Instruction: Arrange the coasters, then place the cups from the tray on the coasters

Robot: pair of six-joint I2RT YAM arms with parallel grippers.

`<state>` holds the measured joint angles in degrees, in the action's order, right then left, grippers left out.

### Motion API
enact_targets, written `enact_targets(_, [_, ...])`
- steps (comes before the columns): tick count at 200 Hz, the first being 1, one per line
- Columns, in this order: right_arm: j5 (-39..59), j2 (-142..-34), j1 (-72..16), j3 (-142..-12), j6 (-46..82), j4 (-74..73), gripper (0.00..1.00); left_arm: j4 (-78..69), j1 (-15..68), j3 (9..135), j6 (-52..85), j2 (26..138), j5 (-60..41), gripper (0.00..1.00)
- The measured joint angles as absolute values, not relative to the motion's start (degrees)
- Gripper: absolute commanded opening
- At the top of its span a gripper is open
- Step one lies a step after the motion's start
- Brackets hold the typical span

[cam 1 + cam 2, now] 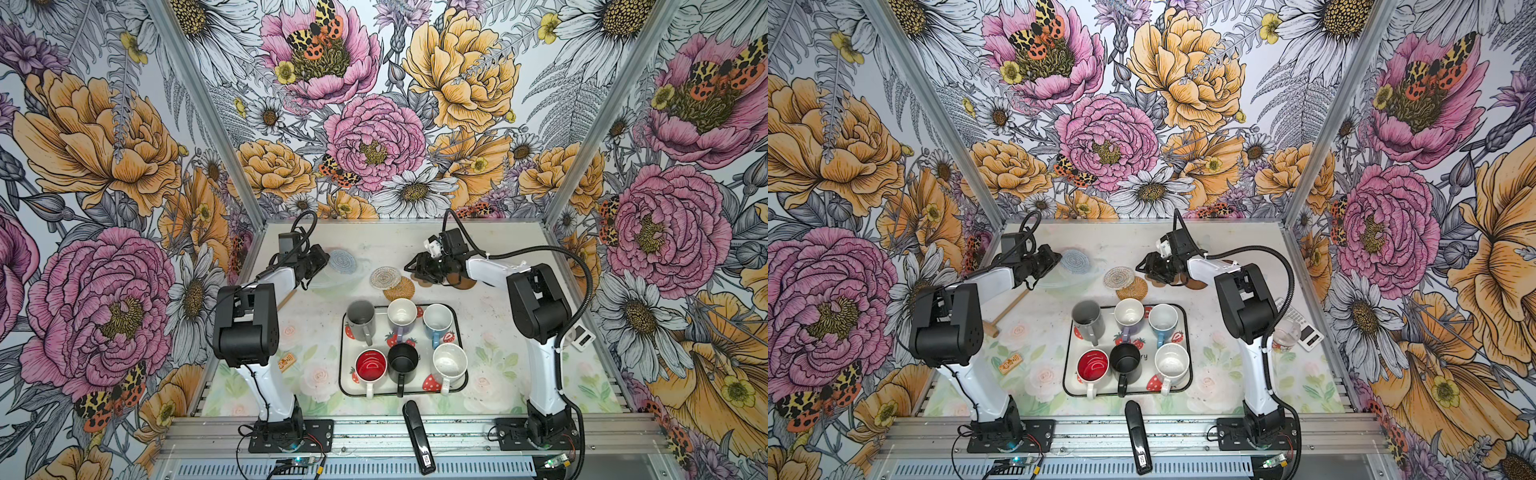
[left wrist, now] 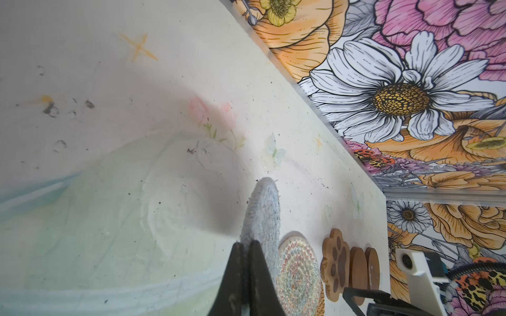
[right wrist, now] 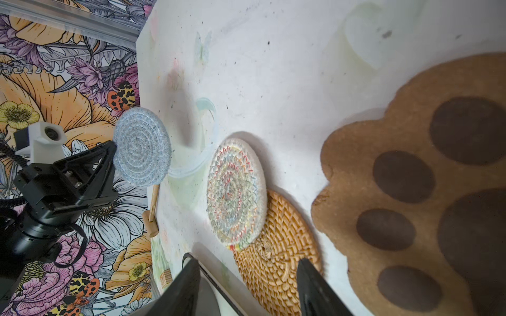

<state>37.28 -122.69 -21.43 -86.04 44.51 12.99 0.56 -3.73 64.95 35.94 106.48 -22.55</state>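
- Nearest the front rail, the tray [image 1: 345, 353] holds all six cups [image 1: 403, 358], handles pointing my way. None has gone out yet, so the work looks to be at its coaster stage.
- Just beyond the tray lies the rattan coaster [image 1: 399, 289], with the stitched round coaster [image 1: 385, 277] overlapping its far edge. To their right, the paw coaster [image 3: 410, 191] and two brown discs [image 2: 358, 269] sit packed close together.
- Over that cluster hovers the right gripper [image 3: 247, 276], jaws spread and empty, above the strip of table between the rattan and the paw.
- Farther back on the left, the left gripper [image 2: 246, 243] is pressed together on the rim of the grey-blue coaster [image 2: 261, 213], holding it clear of the table.
- To do this step well, by my reckoning, the arm should bring that coaster level before lowering it. It should choose bare table well apart from the stitched one, so a cup and its handle will fit. It should let go only once the mat lies flat, since a soft mat dropped early may flop or land crooked.
- The overlapped pair wants separating next, probably a job for the right gripper.
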Motion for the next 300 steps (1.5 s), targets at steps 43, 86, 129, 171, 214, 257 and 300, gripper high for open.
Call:
enact_targets(43, [37.1, -122.5, -21.4, -85.6, 44.5, 13.0, 0.59, 0.7, -5.2, 64.9, 36.1, 109.8, -22.3, 0.0])
enact_targets(86, [37.1, -122.4, -21.4, -85.6, 44.5, 13.0, 0.58, 2.5, -5.2, 64.9, 35.5, 110.4, -21.0, 0.19])
enact_targets(129, [37.1, -122.4, -21.4, -85.6, 44.5, 13.0, 0.58, 4.1, -5.2, 65.0, 34.6, 110.4, -19.4, 0.49])
enact_targets(171, [37.2, -122.4, -21.4, -85.6, 44.5, 13.0, 0.53, 6.2, -5.2, 64.9, 34.2, 108.7, -17.7, 0.54])
enact_targets(214, [37.4, -122.4, -21.4, -86.0, 44.6, 13.0, 0.48, 8.0, -3.5, 65.4, 33.9, 99.3, -15.9, 0.53])
enact_targets(257, [38.1, -123.6, -21.5, -89.4, 44.6, 13.0, 0.48, 12.4, 3.7, 73.0, 31.7, 101.0, -17.2, 0.53])
enact_targets(300, [39.2, -126.7, -21.5, -91.7, 44.6, 13.0, 0.44, 15.8, 10.6, 78.4, 30.4, 109.4, -19.6, 0.44])
